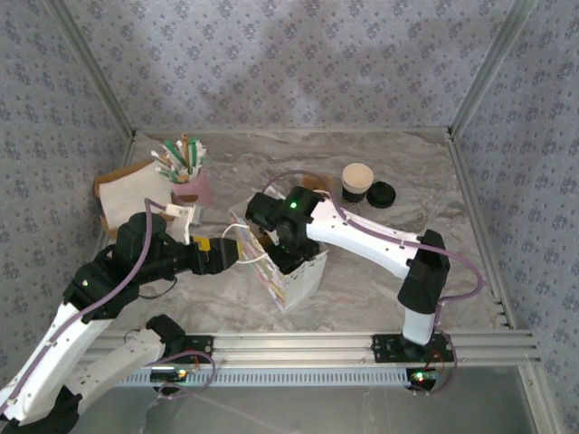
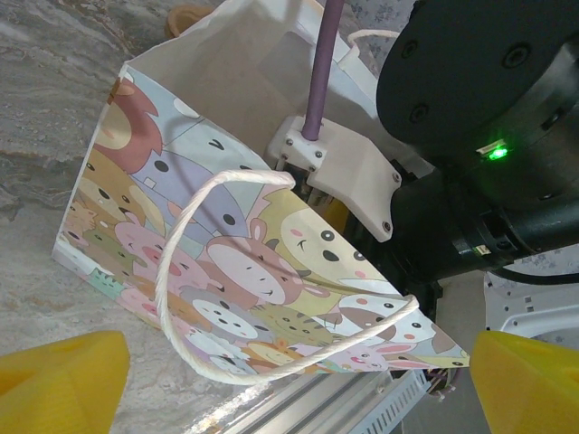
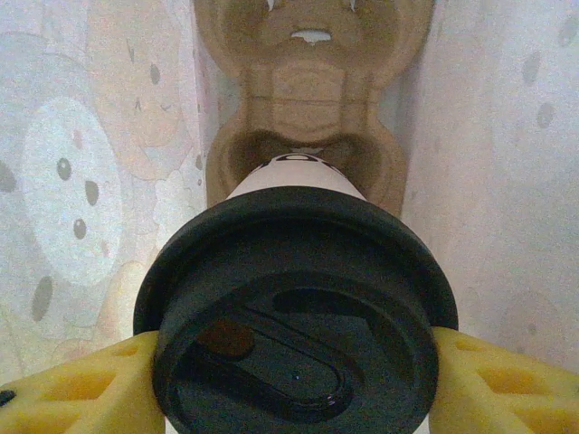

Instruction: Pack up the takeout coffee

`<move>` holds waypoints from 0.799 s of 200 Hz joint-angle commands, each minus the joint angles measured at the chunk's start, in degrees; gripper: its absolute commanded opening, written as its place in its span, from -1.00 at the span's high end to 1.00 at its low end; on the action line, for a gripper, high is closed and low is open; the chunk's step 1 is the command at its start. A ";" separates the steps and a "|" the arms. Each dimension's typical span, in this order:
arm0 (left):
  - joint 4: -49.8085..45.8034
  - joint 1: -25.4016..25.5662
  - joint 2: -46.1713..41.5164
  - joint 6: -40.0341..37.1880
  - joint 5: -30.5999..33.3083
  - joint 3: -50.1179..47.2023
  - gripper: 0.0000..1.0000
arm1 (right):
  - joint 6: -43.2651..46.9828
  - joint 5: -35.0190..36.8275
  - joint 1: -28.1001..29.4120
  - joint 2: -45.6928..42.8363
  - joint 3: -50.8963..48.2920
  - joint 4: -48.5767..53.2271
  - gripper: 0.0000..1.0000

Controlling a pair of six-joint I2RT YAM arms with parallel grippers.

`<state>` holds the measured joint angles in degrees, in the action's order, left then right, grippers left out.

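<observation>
The takeout coffee (image 3: 298, 316), a white cup under a round black lid, is inside the cartoon-printed paper bag (image 1: 303, 276). My right gripper (image 3: 298, 384) is shut on it, a yellow finger pressing each side below the lid. Under the cup, a brown pulp carrier (image 3: 308, 108) lies on the bag's floor. The right wrist (image 1: 291, 215) reaches down through the bag's mouth. My left gripper (image 1: 242, 253) is open at the bag's left side. Its yellow fingers (image 2: 63, 375) stand wide apart, and the white rope handle (image 2: 181, 226) loops between them without touching.
A second cup (image 1: 356, 179) without a lid stands at the back right, with a loose black lid (image 1: 381, 193) beside it. The pink cup of sticks (image 1: 188, 174) and brown paper (image 1: 122, 194) are at the back left. A metal rail (image 1: 298, 345) runs along the near edge.
</observation>
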<state>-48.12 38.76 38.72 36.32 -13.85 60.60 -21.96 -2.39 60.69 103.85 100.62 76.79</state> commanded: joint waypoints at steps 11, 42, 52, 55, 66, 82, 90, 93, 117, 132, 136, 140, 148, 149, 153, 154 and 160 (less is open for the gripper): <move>1.10 0.37 -0.43 -0.23 0.40 0.13 -0.94 | 0.25 -0.40 -0.54 -0.34 -0.81 0.40 -0.29; 1.10 0.41 -0.41 -0.15 0.40 0.11 -0.93 | 0.27 -0.42 -0.60 -0.54 -1.09 0.03 -0.29; 1.18 0.43 -0.40 -0.11 0.44 0.09 -0.93 | 0.25 -0.42 -0.60 -0.53 -1.14 -0.06 -0.29; 1.18 0.43 -0.40 -0.11 0.38 0.11 -0.93 | 0.25 -0.52 -0.57 -0.53 -1.17 -0.07 -0.29; 1.18 0.44 -0.47 -0.17 0.50 0.09 -0.93 | 0.25 -0.56 -0.58 -0.66 -1.26 -0.19 -0.29; 1.18 0.44 -0.40 -0.09 0.49 0.05 -0.93 | 0.25 -0.59 -0.61 -0.67 -1.57 -0.60 -0.29; 1.18 0.38 -0.42 -0.08 0.49 0.04 -0.94 | 0.26 -0.68 -0.58 -0.67 -1.65 -0.64 -0.29; 1.18 0.40 -0.40 -0.07 0.49 0.05 -0.94 | 0.25 -0.70 -0.61 -0.67 -1.77 -0.75 -0.29; 1.45 0.41 -0.24 -0.04 0.49 -0.20 -0.94 | 0.25 -1.03 -0.81 -0.57 -2.21 -1.03 -0.29; 1.44 0.42 -0.14 -0.16 0.58 -0.27 -0.94 | 0.35 -1.19 -0.79 -0.34 -2.29 -0.98 -0.29; 1.53 0.40 -0.15 -0.17 0.58 -0.30 -0.93 | 0.35 -1.25 -0.76 -0.32 -2.35 -1.02 -0.29; 1.54 0.43 -0.18 -0.12 0.62 -0.32 -0.93 | 0.37 -1.33 -0.77 -0.32 -2.29 -0.97 -0.29; 1.55 0.42 -0.14 -0.11 0.65 -0.32 -0.94 | 0.41 -1.30 -0.81 -0.23 -2.34 -0.86 -0.29; 1.54 0.43 -0.14 -0.15 0.66 -0.31 -0.94 | 0.37 -1.30 -0.82 -0.23 -2.30 -0.90 -0.29; 1.55 0.38 -0.14 -0.11 0.66 -0.31 -0.94 | 0.36 -1.38 -0.78 -0.19 -2.34 -0.84 -0.29; 1.54 0.41 -0.14 -0.11 0.66 -0.31 -0.94 | 0.35 -1.38 -0.76 -0.21 -2.35 -0.81 -0.29; 1.54 0.37 -0.14 -0.13 0.77 -0.31 -0.93 | 0.33 -1.45 -0.79 -0.15 -2.34 -0.77 -0.29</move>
<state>-47.81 38.76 38.74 36.34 -13.65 60.60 -21.93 -2.81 60.23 103.85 98.61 75.13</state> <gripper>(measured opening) 0.967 0.646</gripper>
